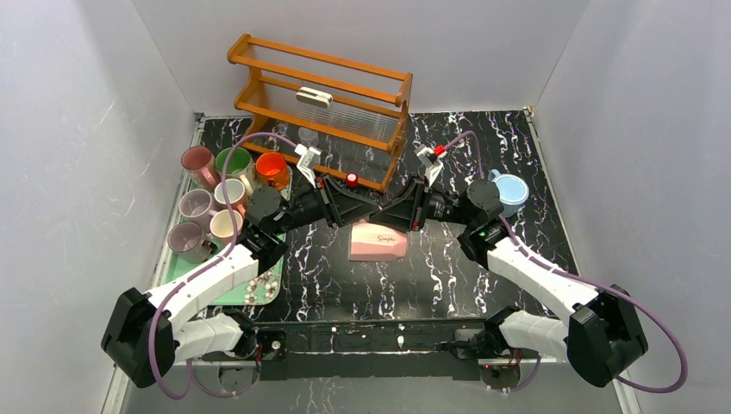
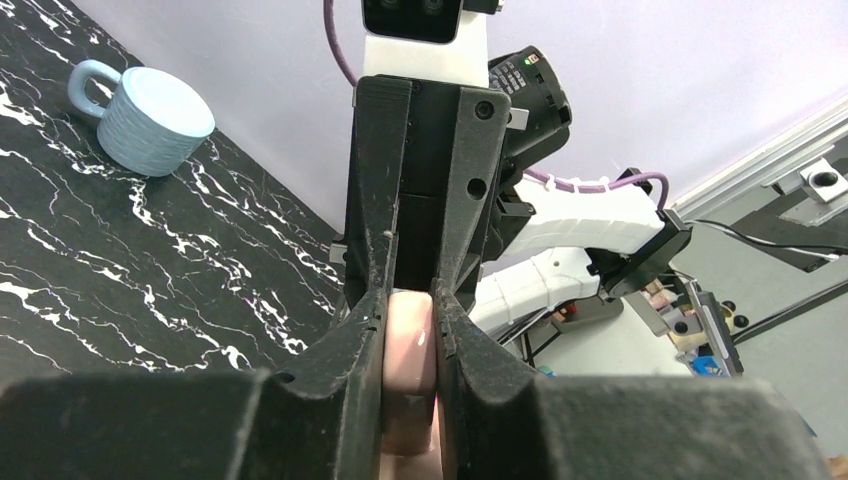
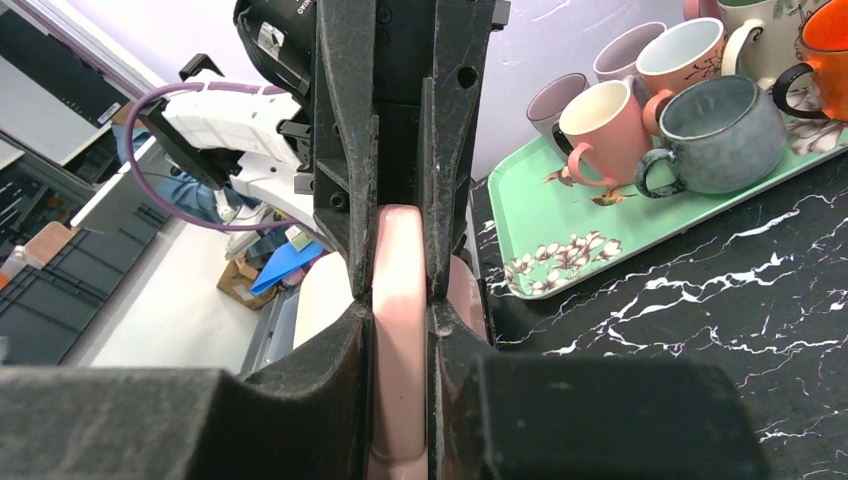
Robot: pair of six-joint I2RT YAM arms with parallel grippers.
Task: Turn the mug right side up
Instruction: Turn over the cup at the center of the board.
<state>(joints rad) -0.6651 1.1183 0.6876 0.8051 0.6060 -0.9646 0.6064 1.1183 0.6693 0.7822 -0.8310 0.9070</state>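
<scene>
The pink mug (image 1: pixel 377 241), with script lettering on its wall, is held in the air over the middle of the black marble table, wall facing up. Both grippers meet nose to nose just above it. My left gripper (image 1: pixel 366 209) is shut on a pink part of the mug (image 2: pixel 410 345), which looks like its handle, pinched between the dark fingers (image 2: pixel 365 330). Opposite it, my right gripper (image 1: pixel 387 212) is shut on the same pink strip (image 3: pixel 400 290), which fills the gap between its pads (image 3: pixel 352 250).
A green floral tray (image 1: pixel 259 289) with several mugs (image 1: pixel 215 185) lies at the left. At the back stands a wooden rack (image 1: pixel 323 103). A light blue mug (image 1: pixel 510 193) stands upright at the right, beyond the right arm.
</scene>
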